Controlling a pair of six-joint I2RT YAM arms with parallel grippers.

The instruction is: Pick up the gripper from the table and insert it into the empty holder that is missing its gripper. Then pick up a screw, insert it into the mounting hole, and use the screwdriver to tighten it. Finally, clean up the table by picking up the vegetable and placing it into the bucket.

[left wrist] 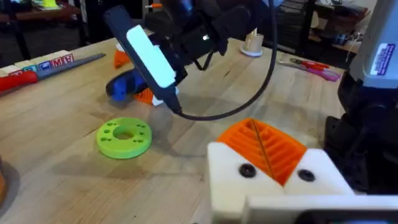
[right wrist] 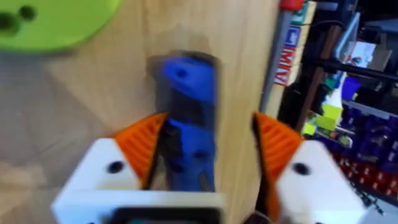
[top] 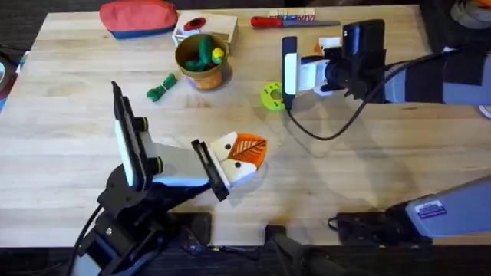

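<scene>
The blue screwdriver [right wrist: 186, 124] lies on the table near the back, also seen in the left wrist view [left wrist: 124, 86]. My right gripper [right wrist: 208, 121] is open and straddles it, one orange pad on each side; from above it hovers at the back right [top: 313, 61]. My left gripper [top: 247, 153] sits at the table's middle front, its orange pads [left wrist: 273, 146] pressed together, shut with nothing seen between them. The dark green vegetable [top: 161, 88] lies left of the tan bucket [top: 201, 65]. The loose gripper, the holder and the screw are out of view.
A lime-green disc [top: 271, 96] lies just in front of the right gripper. A red pouch [top: 138, 17], a pale wooden box [top: 215, 27] and a red-handled file [top: 268, 21] line the back edge. The right arm's black cable [top: 322, 130] loops over the table.
</scene>
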